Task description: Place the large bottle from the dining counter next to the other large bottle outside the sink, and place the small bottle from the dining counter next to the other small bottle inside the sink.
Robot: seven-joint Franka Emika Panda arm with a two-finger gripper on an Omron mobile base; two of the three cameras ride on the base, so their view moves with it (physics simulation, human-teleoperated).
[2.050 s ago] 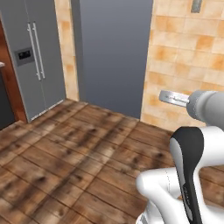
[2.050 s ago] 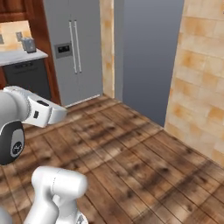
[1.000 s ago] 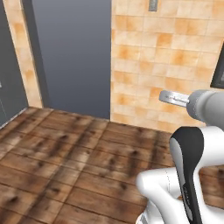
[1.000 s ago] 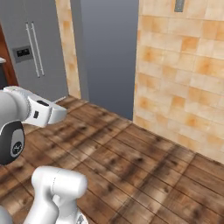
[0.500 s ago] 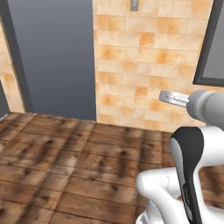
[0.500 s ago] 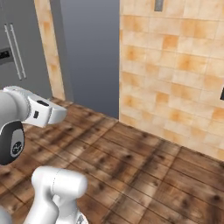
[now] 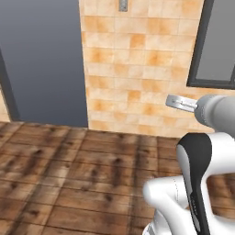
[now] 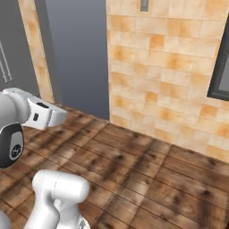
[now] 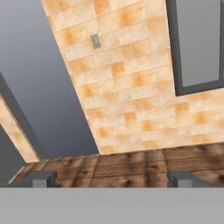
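Observation:
Both bottles, the dining counter and the sink are out of view. In the hand view my gripper (image 9: 113, 179) is open, its two dark fingertips (image 9: 43, 178) standing far apart with nothing between them. It looks at a tiled wall and wooden floor. My white arm (image 7: 202, 156) is folded close over the base, seen in the right base view as the arm (image 8: 27, 114) at the left.
An orange tiled wall (image 7: 137, 69) faces me, with a grey door panel (image 7: 41, 59) to its left and a dark-framed window (image 7: 215, 41) to its right. Wooden floor (image 7: 69, 174) lies open ahead. A grey fridge front (image 8: 6, 53) shows at the far left.
The whole picture has shifted left, so the camera has turned right: fridge and door slid leftward and the window came in at the right. The arm keeps its pose and the gripper stays open.

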